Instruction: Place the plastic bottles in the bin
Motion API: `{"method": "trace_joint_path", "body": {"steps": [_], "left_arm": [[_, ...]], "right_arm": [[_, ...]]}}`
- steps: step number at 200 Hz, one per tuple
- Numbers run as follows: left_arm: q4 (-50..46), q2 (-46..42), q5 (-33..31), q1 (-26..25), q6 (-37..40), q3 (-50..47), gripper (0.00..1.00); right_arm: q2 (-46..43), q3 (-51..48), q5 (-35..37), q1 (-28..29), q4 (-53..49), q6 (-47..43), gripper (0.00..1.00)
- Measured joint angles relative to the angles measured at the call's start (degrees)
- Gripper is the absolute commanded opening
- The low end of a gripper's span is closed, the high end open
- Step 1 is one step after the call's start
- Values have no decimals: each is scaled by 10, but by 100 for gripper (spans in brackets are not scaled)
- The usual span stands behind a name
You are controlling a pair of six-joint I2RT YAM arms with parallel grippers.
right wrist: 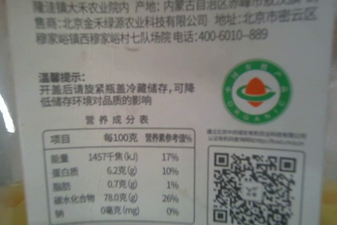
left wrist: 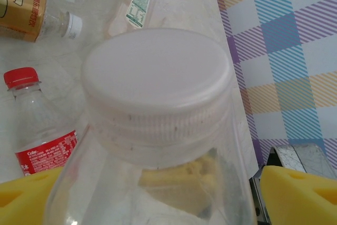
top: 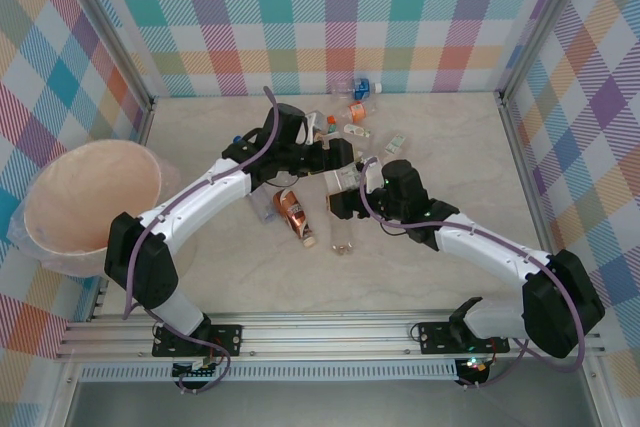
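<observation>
1. Left claw (left wrist: 163,199) straddles a clear white-capped bottle (left wrist: 158,77). One yellow pad (left wrist: 26,196) sits at the bottle's left flank and its twin at the right, with the bottle's shoulder between them. I cannot tell whether the pads press the plastic or stand just off it.
2. The bottle's wide white cap sticks out ahead of my fingertips.
3. To the left of this claw lies a red-capped bottle (left wrist: 31,130) with a red label. Ahead and a little left, a green-labelled bottle (left wrist: 138,6) lies on the marbled table (left wrist: 179,1). To the claw's right rises the checked wall (left wrist: 284,51).
4. My right claw (top: 342,192) is just beside the left one, tip close to tip. A white-labelled bottle (right wrist: 158,104) lies right up against it. The label carries dense print, a nutrition table, a green round mark (right wrist: 256,90) and a QR code (right wrist: 258,188). The label hides my fingers, so I cannot tell whether this claw is clamped on the bottle.
5. A copper-labelled bottle (top: 292,215) lies just left of the right claw, and a clear bottle (top: 345,237) lies just behind it, toward my base. More plastic bottles (top: 350,122) are scattered beyond both claws, near the far wall.
6. The bin (top: 90,202) stands far to the left of both claws, well apart from them, at the table's left edge. Its pale pink mouth faces up.
</observation>
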Motion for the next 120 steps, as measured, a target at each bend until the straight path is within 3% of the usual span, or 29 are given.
{"method": "trace_joint_path", "body": {"steps": [17, 57, 120], "left_arm": [[0, 0, 0, 0, 0, 0, 86], [0, 5, 5, 0, 1, 0, 70], [3, 12, 9, 0, 4, 4, 59]], "right_arm": [[0, 1, -5, 0, 7, 6, 63], [4, 9, -13, 0, 16, 8, 66], [9, 37, -27, 0, -25, -16, 83]]}}
